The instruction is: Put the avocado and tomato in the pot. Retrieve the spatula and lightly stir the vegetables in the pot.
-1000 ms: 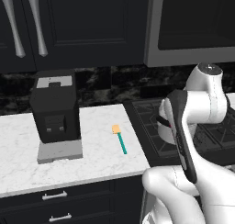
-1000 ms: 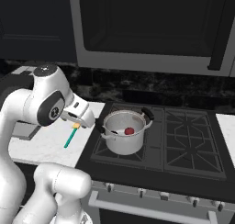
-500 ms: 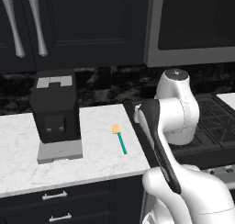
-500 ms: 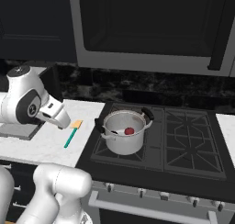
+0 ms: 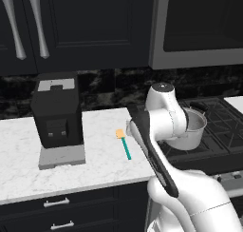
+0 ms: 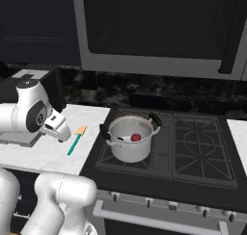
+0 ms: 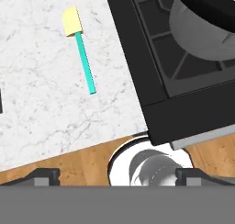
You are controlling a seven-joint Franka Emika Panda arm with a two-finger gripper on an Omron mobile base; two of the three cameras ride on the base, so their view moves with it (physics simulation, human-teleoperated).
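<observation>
The spatula [image 5: 124, 143] lies flat on the white marble counter, its yellow head [image 7: 72, 22] toward the back wall and its teal handle [image 7: 85, 62] toward the front edge. My gripper [image 6: 62, 132] hovers over the counter's front edge just right of the spatula, apart from it. Its fingertips stand wide open and empty in the hand view [image 7: 118, 177]. The steel pot [image 6: 127, 152] sits on the stove's front left burner with the dark red tomato [image 6: 136, 137] inside. I cannot make out the avocado.
A black coffee machine [image 5: 57, 114] stands on the counter [image 5: 99, 164] left of the spatula. The black stove [image 6: 193, 152] borders the counter on the right. Dark cabinets and a microwave [image 6: 154, 32] hang above. Wood floor [image 7: 69, 165] shows past the counter edge.
The arm has swung left, away from the pot and stove, until the hand is over the counter beside the spatula. The jaws stayed open. Pot, tomato and spatula have not moved.
</observation>
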